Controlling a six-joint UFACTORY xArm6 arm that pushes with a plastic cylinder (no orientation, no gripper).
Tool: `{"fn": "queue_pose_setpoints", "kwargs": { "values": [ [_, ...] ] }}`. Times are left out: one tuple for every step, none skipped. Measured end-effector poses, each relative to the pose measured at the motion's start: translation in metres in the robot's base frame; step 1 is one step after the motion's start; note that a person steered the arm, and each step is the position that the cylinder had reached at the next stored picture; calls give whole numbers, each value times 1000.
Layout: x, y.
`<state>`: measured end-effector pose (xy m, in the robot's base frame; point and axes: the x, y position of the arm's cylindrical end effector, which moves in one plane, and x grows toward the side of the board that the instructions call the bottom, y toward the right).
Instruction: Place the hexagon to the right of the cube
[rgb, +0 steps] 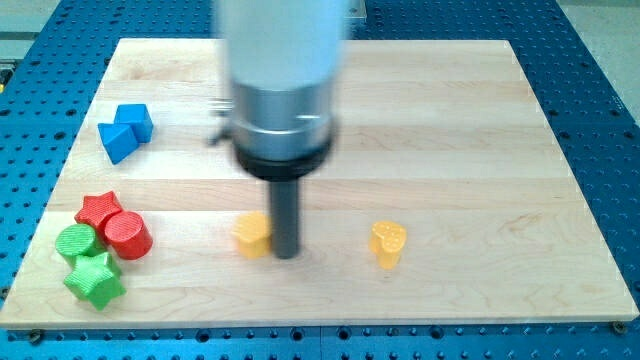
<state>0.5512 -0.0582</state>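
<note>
A yellow hexagon lies on the wooden board below its middle. My tip touches or nearly touches the hexagon's right side. A blue cube lies near the board's left edge, far to the upper left of the hexagon. It touches a second blue block, wedge-like, on its lower left.
A yellow heart-shaped block stands to the right of my tip. At the lower left a red star, a red cylinder, a green cylinder and a green star cluster together. A blue perforated table surrounds the board.
</note>
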Motion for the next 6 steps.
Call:
{"fn": "queue_pose_setpoints", "kwargs": {
  "values": [
    [36,9],
    [7,-24],
    [-68,-45],
    [-103,-66],
    [-57,-46],
    [-59,-116]
  ]
}}
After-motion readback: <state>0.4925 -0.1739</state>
